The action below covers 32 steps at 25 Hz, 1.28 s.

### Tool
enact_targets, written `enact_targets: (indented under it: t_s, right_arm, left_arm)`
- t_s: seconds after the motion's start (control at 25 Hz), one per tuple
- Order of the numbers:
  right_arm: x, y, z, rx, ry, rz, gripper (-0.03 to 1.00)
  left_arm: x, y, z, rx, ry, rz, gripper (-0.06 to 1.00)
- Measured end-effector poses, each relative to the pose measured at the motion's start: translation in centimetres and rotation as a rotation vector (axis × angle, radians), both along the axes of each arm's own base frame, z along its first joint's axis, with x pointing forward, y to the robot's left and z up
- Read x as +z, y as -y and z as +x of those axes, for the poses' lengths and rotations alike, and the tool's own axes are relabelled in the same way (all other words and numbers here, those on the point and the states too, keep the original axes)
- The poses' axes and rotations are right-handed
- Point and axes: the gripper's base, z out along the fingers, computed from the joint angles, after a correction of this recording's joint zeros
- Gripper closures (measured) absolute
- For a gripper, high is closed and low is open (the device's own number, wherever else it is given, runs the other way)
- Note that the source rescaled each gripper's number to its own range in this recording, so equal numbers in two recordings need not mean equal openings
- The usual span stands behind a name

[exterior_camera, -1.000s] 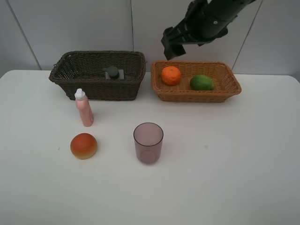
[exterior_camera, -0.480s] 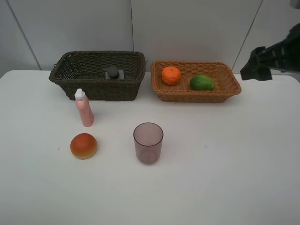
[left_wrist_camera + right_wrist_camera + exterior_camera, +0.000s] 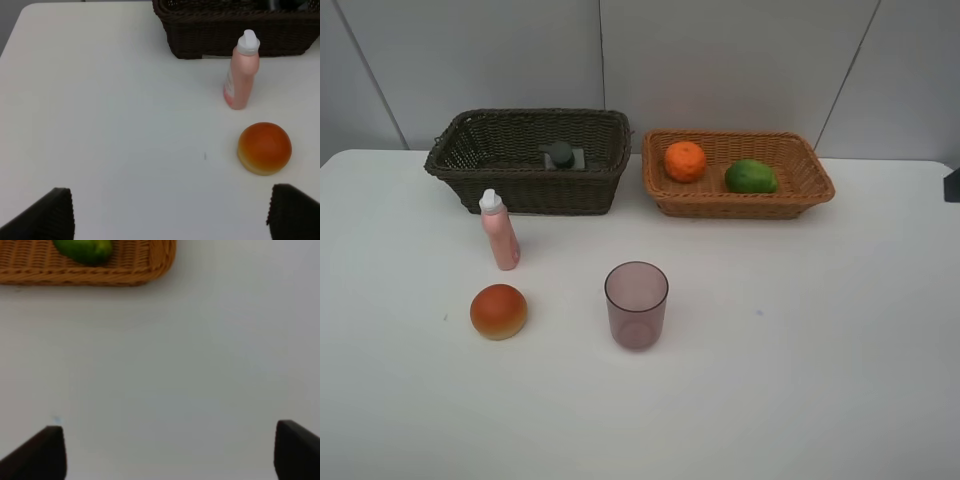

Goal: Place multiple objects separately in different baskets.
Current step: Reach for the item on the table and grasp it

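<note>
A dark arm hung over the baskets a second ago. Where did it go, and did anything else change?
The right arm swung away from above the light basket to the right; only a dark sliver shows at the overhead view's edge. Its gripper is open and empty. Nothing was picked up or dropped. The orange, lime, grey box, pink bottle, bun and cup stayed put.

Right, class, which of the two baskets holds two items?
The tan basket: it holds the orange and the lime. The dark basket holds only a grey box.
</note>
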Motion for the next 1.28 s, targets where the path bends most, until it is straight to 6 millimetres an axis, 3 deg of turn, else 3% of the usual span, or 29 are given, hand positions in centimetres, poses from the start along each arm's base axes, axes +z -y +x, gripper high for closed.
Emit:
enact_targets:
  t_s: [0.36,0.68,0.96,1.28]
  right_arm:
    - [1.3,0.5,-5.2,-0.055,0.053,0.014,0.13]
    - [-0.5,0.4,-9.5,-0.054,0.164,0.015,0.13]
    - [-2.4,0.4,-11.8,-0.055,0.191,0.021,0.13]
    - [-3.2,0.3,-13.6,-0.048,0.315,0.030,0.13]
  left_arm:
    - [0.0,0.0,0.0,0.000,0.000,0.000,-0.06]
    - [0.0,0.0,0.0,0.000,0.000,0.000,-0.06]
    - [0.0,0.0,0.0,0.000,0.000,0.000,-0.06]
    - [0.0,0.0,0.0,0.000,0.000,0.000,-0.06]
